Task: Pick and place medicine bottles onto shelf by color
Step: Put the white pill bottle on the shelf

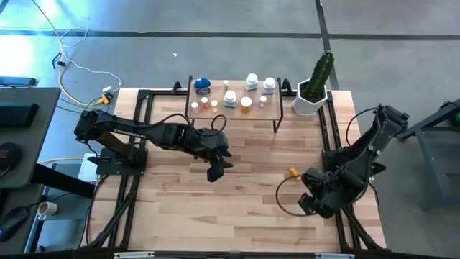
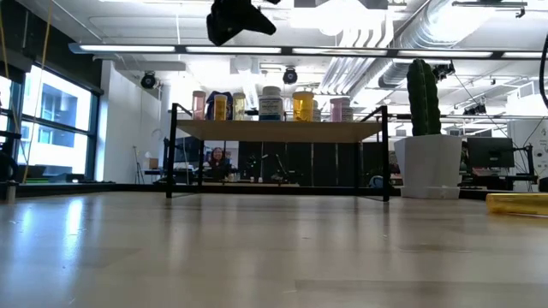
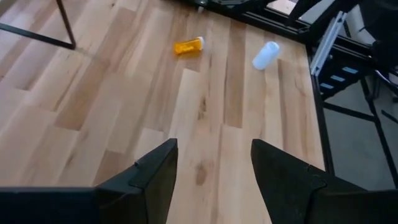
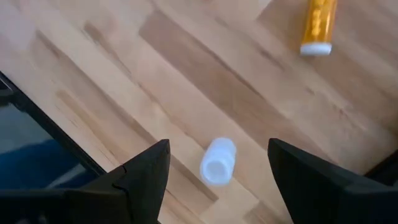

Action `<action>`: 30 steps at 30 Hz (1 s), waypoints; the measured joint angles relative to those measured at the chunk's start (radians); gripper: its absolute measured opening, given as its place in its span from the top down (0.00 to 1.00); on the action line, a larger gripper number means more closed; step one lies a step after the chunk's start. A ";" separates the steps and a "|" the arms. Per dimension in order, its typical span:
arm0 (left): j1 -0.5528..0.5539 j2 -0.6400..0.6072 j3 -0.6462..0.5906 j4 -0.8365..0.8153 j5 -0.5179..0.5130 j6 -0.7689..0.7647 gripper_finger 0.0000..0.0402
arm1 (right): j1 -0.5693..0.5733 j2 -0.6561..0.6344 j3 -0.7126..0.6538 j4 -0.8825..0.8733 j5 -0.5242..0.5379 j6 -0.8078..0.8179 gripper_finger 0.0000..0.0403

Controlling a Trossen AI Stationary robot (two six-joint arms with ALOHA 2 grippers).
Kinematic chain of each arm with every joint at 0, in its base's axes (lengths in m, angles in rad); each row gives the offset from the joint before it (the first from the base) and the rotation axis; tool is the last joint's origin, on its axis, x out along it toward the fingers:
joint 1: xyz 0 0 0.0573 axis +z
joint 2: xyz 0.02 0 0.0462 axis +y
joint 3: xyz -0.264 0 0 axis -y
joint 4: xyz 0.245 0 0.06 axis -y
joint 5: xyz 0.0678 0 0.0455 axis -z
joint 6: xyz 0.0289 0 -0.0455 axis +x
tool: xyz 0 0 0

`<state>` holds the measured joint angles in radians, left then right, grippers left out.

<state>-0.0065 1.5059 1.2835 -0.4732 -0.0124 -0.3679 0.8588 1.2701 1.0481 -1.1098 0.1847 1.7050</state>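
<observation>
The shelf (image 1: pixel 233 108) stands at the table's far middle with several medicine bottles (image 1: pixel 230 97) upright on its top, also seen in the low view (image 2: pixel 270 104). An orange bottle (image 3: pixel 188 46) lies on its side on the table toward the right edge (image 1: pixel 293 172). A white bottle (image 4: pixel 217 162) lies on its side near it (image 3: pixel 266 55). My right gripper (image 4: pixel 217 149) hangs open above the white bottle, pointing down, touching nothing. My left gripper (image 1: pixel 215 171) is open above the table's middle, high in the low view (image 2: pixel 240 19).
A white pot with a green cactus (image 1: pixel 314 86) stands at the far right beside the shelf. Black frame rails (image 1: pixel 332 137) run along the table's left and right edges. Bare planks (image 1: pixel 237 194) stretch between the two arms.
</observation>
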 joint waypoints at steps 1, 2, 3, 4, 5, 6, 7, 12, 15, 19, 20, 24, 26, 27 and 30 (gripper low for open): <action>-0.007 0.000 0.000 0.000 0.000 0.000 0.51 | 0.012 0.015 0.000 0.005 -0.004 0.002 0.35; -0.015 0.000 0.000 0.000 0.000 0.000 0.51 | 0.024 0.031 0.000 0.011 -0.005 0.007 0.35; -0.024 0.000 0.000 0.000 0.000 0.000 0.51 | 0.034 0.046 0.000 0.016 -0.007 0.011 0.35; -0.034 0.000 0.000 0.000 0.000 0.000 0.51 | 0.045 0.062 0.000 0.018 -0.008 0.019 0.35; -0.044 0.000 0.000 0.000 0.000 0.000 0.51 | 0.055 0.077 0.000 0.019 -0.010 0.025 0.35; -0.053 0.000 0.000 0.000 0.000 -0.003 0.51 | 0.065 0.092 0.000 0.020 -0.013 0.029 0.35; -0.062 0.000 0.000 0.000 0.000 -0.008 0.51 | 0.072 0.105 0.000 0.022 -0.020 0.038 0.35; -0.096 0.000 0.000 0.000 -0.005 -0.042 0.51 | 0.099 0.175 0.000 0.040 -0.075 0.053 0.35; -0.109 0.000 0.000 0.000 -0.033 -0.051 0.51 | 0.107 0.215 0.000 0.054 -0.090 0.069 0.35; -0.115 0.000 0.000 0.000 -0.043 -0.052 0.51 | 0.112 0.255 0.000 0.078 -0.091 0.079 0.35; -0.115 0.000 0.000 0.000 -0.043 -0.054 0.51 | 0.112 0.263 0.000 0.083 -0.090 0.079 0.35; -0.115 0.000 0.000 0.000 -0.044 -0.067 0.51 | 0.112 0.301 0.000 0.098 -0.091 0.080 0.35; -0.115 0.000 0.000 0.000 -0.044 -0.067 0.51 | 0.112 0.320 0.000 0.100 -0.093 0.094 0.35; -0.115 0.000 0.000 0.000 -0.044 -0.067 0.51 | 0.112 0.329 0.000 0.099 -0.103 0.098 0.35; -0.115 0.000 0.000 0.000 -0.044 -0.067 0.51 | 0.112 0.356 0.000 0.099 -0.134 0.103 0.35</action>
<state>-0.1215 1.5063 1.2835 -0.4733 -0.0563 -0.4347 0.9710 1.6258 1.0477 -1.0103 0.0503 1.8077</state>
